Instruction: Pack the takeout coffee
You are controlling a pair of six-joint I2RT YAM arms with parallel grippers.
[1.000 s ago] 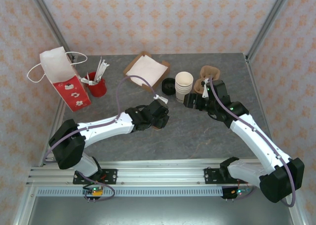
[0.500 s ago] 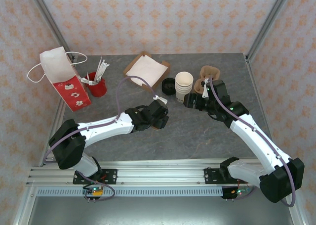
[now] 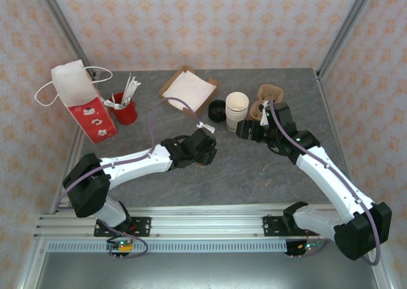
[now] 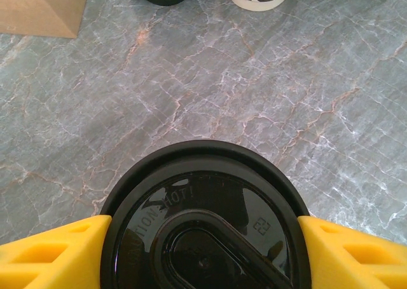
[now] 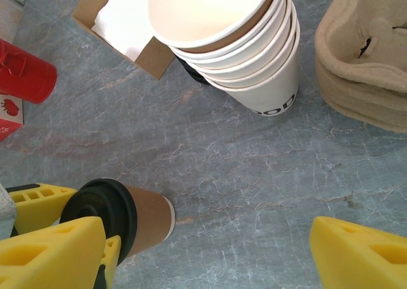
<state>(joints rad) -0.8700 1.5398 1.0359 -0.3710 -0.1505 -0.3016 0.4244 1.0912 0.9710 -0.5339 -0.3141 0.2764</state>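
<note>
The takeout coffee (image 4: 203, 220) stood near the middle of the table (image 3: 254, 168), already capped with its black lid, and the left gripper (image 3: 202, 150) had its jaws clamped on it, one yellow finger (image 4: 54, 254) pressed against each side of the lid's rim. In the right wrist view the tan paper body showed below the lid, but whether its base rested on the table or hung just above it could not be told. The right gripper (image 3: 245, 131) hovered right of centre, just beside the stack of lidless white cups (image 3: 237, 110), its jaws wide apart and holding nothing. The loose black lids (image 3: 218, 111) sat to the left of that stack and the pulp cup carriers (image 3: 267, 100) to its right. The red-and-white paper bag (image 3: 94, 119) stood open at the upper left of the frame, well apart from the coffee, with the red cup of stirrers (image 3: 126, 111) beside it and the cardboard box of napkins (image 3: 189, 87) further along the top. By the look of it, the filling and lidding were done and the grasp was made; what remained was the packing itself: carrying the cup across, probably to the bag, possibly by way of a carrier, lowering it in upright and releasing it.
</note>
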